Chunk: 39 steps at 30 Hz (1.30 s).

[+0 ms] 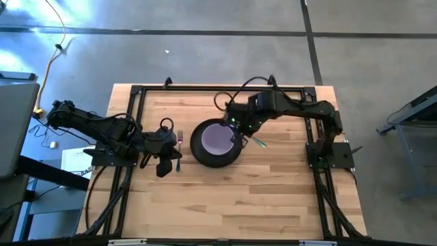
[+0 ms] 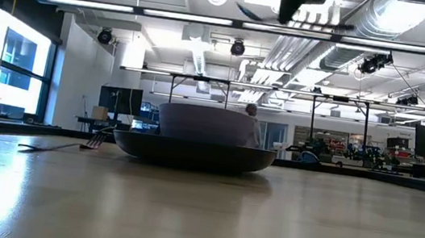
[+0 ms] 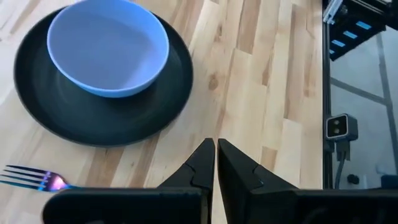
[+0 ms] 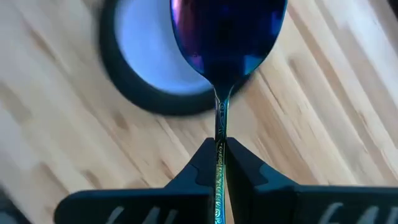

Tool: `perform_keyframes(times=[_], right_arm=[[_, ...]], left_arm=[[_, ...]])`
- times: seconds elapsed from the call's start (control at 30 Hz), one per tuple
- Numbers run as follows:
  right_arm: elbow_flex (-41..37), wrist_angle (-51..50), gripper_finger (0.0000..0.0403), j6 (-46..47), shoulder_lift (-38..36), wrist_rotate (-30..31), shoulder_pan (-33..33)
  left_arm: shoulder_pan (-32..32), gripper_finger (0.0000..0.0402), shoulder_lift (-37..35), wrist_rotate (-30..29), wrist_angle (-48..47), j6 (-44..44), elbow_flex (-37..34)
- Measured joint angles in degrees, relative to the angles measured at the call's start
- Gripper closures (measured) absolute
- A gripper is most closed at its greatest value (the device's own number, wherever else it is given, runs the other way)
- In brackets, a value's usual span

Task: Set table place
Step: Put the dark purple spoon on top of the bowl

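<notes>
Right gripper [image 4: 221,155] clenched on the spoon [image 4: 225,43] by its handle, held in the air above the table [image 1: 225,198], bowl end out over the near edge of the plate [image 1: 205,158]. Lavender bowl [image 1: 220,138] sits inside the plate at table centre. Fork [image 1: 180,139] lies flat just left of the plate. Left gripper [image 3: 216,163] closed and empty, over the fork.

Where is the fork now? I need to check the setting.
In the high view, the fork lies on the table left of the plate, beside the left gripper.
</notes>
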Motion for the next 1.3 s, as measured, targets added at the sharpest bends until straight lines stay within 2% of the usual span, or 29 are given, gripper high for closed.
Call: perform_keyframes(times=[0.1, 0.2, 0.4, 0.57, 0.8, 1.0, 1.17, 1.3], right_arm=[[-8.5, -0.1, 0.0403, 1.8, -3.2, -0.3, 0.1], [-15.5, -0.1, 0.0403, 4.3, -6.2, -5.2, -0.1], [-22.2, -0.1, 0.0403, 4.8, -8.1, -22.7, -3.4], [-23.0, 0.4, 0.0403, 4.3, -6.0, -29.8, -8.0], [-20.7, 2.2, 0.0403, -0.3, -1.6, -33.6, -12.7], [-20.0, 11.0, 0.0403, -1.6, 2.0, -36.8, -13.3], [-20.0, 11.8, 0.0403, -2.2, 5.2, -38.0, -13.6], [-20.0, 14.4, 0.0403, -3.2, 8.1, -42.6, -14.0]], left_arm=[[0.0, 0.0394, 0.0, -0.1, 0.0, 0.0, 0.0], [0.0, 0.0394, 0.0, -0.1, 0.0, 0.0, 0.0], [0.0, 0.0394, 0.0, -0.1, 0.0, 0.1, 0.0], [0.0, 0.0394, 0.0, -0.1, 0.0, 0.1, 0.0], [0.0, 0.0394, 0.0, -0.1, 0.0, 0.1, 0.0], [0.0, 0.0394, 0.0, -0.6, 0.0, 0.1, 0.0], [0.0, 0.0394, 0.0, -1.6, 0.0, 0.1, 0.0], [0.0, 0.0394, 0.0, -1.7, 0.0, 0.2, 0.0]])
